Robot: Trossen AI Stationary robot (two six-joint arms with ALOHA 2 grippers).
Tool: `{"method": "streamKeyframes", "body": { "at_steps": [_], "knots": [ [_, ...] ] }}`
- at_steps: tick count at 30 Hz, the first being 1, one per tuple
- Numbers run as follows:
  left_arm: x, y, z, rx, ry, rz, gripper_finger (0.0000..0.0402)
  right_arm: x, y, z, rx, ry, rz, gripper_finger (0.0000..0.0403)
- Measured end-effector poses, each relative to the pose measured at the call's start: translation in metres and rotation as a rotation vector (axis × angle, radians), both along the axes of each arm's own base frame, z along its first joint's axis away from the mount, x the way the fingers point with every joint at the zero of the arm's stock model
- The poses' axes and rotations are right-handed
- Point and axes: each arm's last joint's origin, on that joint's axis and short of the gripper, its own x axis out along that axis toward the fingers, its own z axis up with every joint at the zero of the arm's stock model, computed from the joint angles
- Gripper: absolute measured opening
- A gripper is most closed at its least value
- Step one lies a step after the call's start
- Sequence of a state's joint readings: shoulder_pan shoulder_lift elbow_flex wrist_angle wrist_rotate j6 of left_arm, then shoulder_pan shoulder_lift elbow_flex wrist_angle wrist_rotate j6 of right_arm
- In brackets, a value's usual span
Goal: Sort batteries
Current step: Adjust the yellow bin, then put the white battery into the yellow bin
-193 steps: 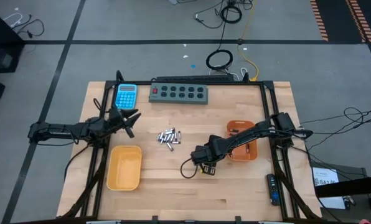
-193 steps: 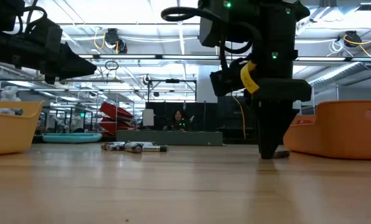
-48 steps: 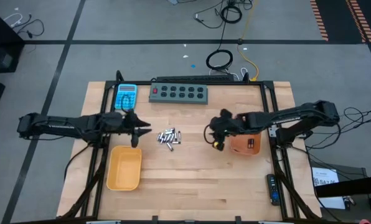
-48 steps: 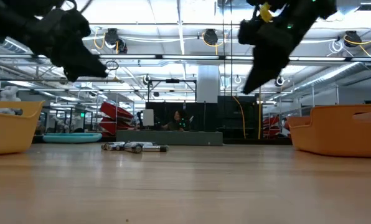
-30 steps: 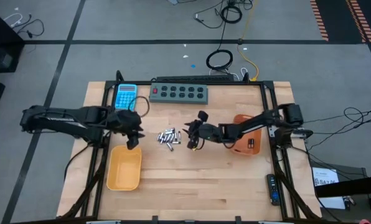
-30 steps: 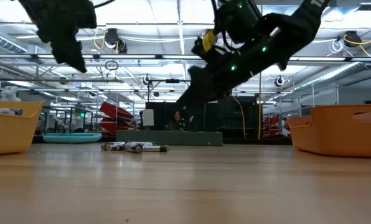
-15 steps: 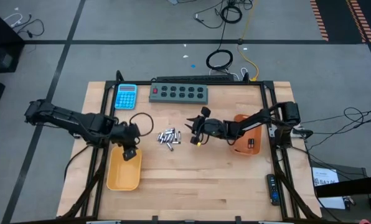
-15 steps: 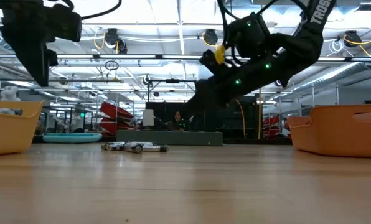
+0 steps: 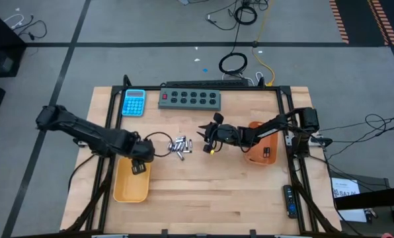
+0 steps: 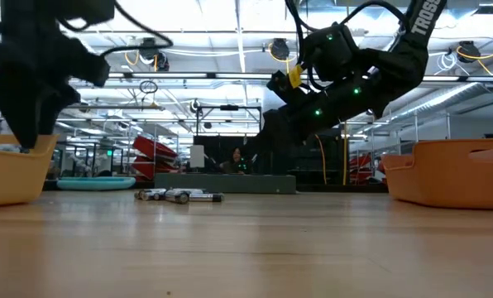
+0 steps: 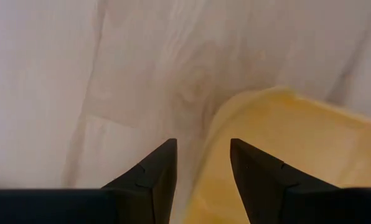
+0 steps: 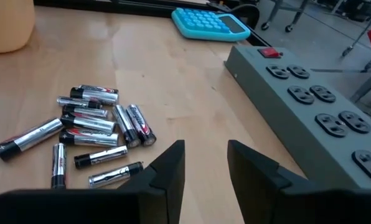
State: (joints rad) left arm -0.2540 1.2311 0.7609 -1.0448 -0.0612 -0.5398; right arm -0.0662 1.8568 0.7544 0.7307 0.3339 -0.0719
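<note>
Batteries (image 9: 180, 146) lie in a loose heap on the bare wood near the middle of the table (image 9: 203, 198), and everything else is placed from that heap. The table is the largest thing, a pale wooden top with a dark frame along its edges. The grey power strip (image 9: 190, 99) lies beyond the heap at the far edge, with the blue calculator (image 9: 133, 102) to its left. A yellow tray (image 9: 131, 180) sits to the left of the heap and nearer the front edge; an orange tray (image 9: 260, 147) sits well to the right of it. The left gripper (image 9: 139, 165) hangs over the yellow tray's far rim, its fingers (image 11: 149, 177) a little apart with nothing between them. The right gripper (image 9: 207, 135) hovers just right of the heap, pointing at it, fingers (image 12: 167, 171) likewise parted and empty. The cells themselves are silvery with dark ends, a few smaller.
</note>
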Motion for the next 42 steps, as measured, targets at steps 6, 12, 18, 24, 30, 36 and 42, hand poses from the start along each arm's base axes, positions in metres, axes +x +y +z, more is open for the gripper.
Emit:
{"method": "streamKeyframes", "body": {
  "at_steps": [6, 12, 18, 24, 30, 36, 42],
  "knots": [
    [0.008, 0.0, -0.016, 0.052, 0.092, -0.045, 0.016, 0.0, 0.0, 0.0, 0.001, 0.002, 0.002, 0.0111],
    [0.014, 0.006, -0.025, 0.17, 0.117, -0.035, 0.0159, 0.0, 0.001, 0.0, 0.021, -0.001, 0.045, 0.0111],
    [0.017, 0.018, -0.026, 0.306, 0.114, -0.021, 0.0159, 0.0, 0.001, -0.001, 0.026, 0.004, 0.046, 0.0111],
    [0.015, 0.034, -0.024, 0.457, 0.15, -0.001, 0.0159, 0.0, 0.001, -0.001, 0.026, 0.009, 0.046, 0.0111],
    [0.018, 0.038, -0.018, 0.415, 0.158, 0.032, 0.0159, 0.0, 0.001, -0.002, 0.028, 0.013, 0.045, 0.0111],
    [0.029, 0.036, 0.024, 0.409, 0.154, 0.069, 0.0159, 0.0, 0.001, -0.002, 0.043, 0.012, 0.039, 0.0111],
    [0.057, 0.034, 0.063, 0.333, -0.068, 0.079, 0.0159, 0.0, 0.001, -0.002, 0.037, 0.019, 0.042, 0.0111]
  ]
}}
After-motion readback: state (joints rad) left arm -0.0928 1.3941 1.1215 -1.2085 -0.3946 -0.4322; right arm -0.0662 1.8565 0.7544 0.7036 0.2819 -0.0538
